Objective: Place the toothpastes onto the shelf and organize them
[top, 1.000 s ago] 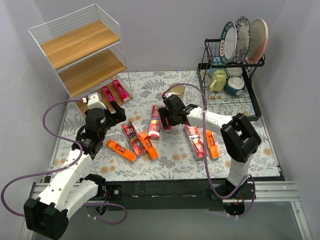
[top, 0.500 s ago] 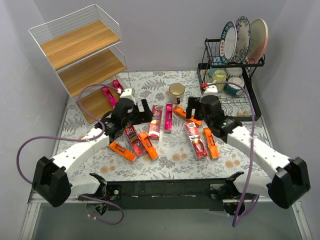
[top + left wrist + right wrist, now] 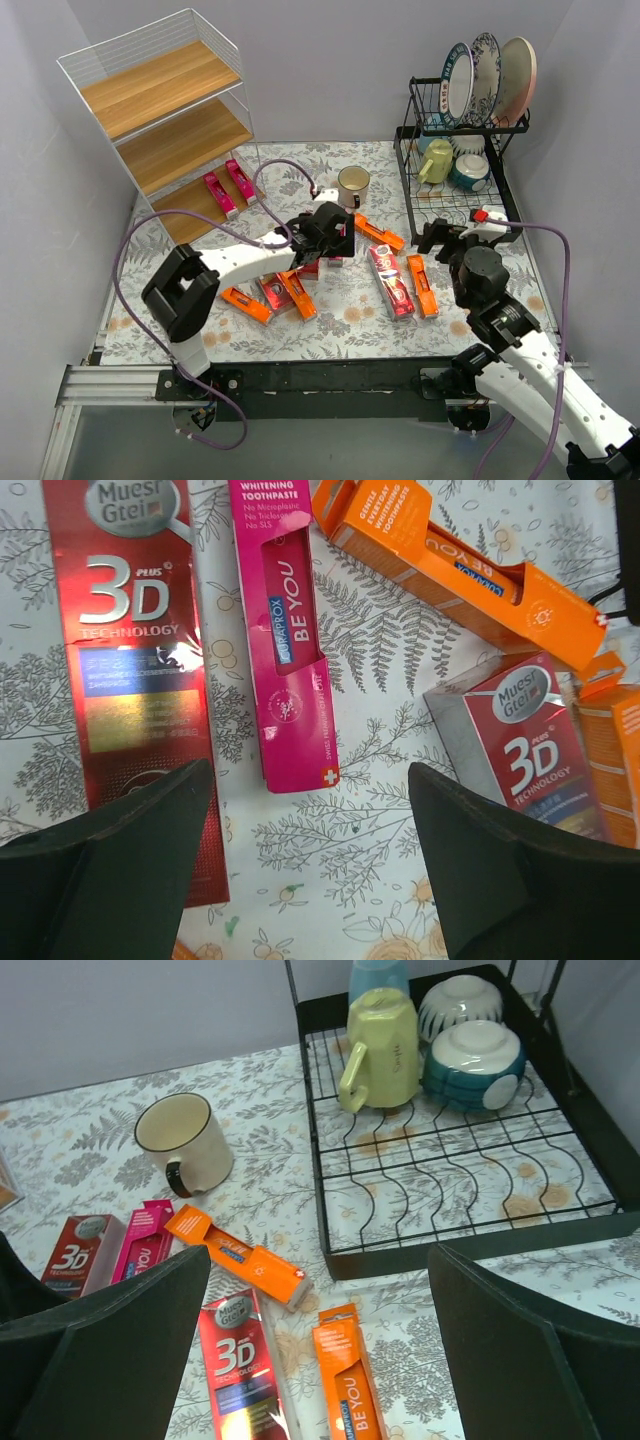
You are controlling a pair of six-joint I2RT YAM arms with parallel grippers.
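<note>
- Table [image 3: 350,325] has a floral cloth. The arm bases at the near edge are within the picture, and the right arm runs out of the lower right corner.
- Near-left group of toothpastes: an orange carton [image 3: 243,303], a dark red carton [image 3: 272,292] and a second orange carton [image 3: 297,290]. They lie close together, and the left arm crosses above their far ends.
- Near-right pair lies side by side: a "3D" carton [image 3: 390,280] and a slim orange carton [image 3: 421,285].
- Right gripper [image 3: 437,236] is above the cloth, near the front of the dish rack [image 3: 505,215]. In the wrist view its fingers [image 3: 100,1345] stand wide apart with nothing between them.
- Left gripper [image 3: 338,232] hangs over the middle cartons and hides them from overhead. Its fingers [image 3: 110,850] are spread and grip nothing.
- Below the left gripper, the wrist view shows a magenta carton [image 3: 285,630] flat on the cloth, its near end between the fingertips.
- A long red carton [image 3: 130,650] lies beside the magenta carton and is partly covered by one finger.
- Another red carton [image 3: 530,750] is cut off by the other finger.
- A slanted orange carton [image 3: 378,232] lies just beyond the gripper.
- Mug [image 3: 353,185] stands upright on the cloth, apart from the cartons.
- Shelf [image 3: 160,100] is at the far left. Two pink cartons [image 3: 215,190] lie parallel on its bottom board, and their lettering is too small to read.
- Dish rack holds plates [image 3: 485,75] on edge, plus bowls [image 3: 470,1055] and a yellow cup [image 3: 385,1045].
</note>
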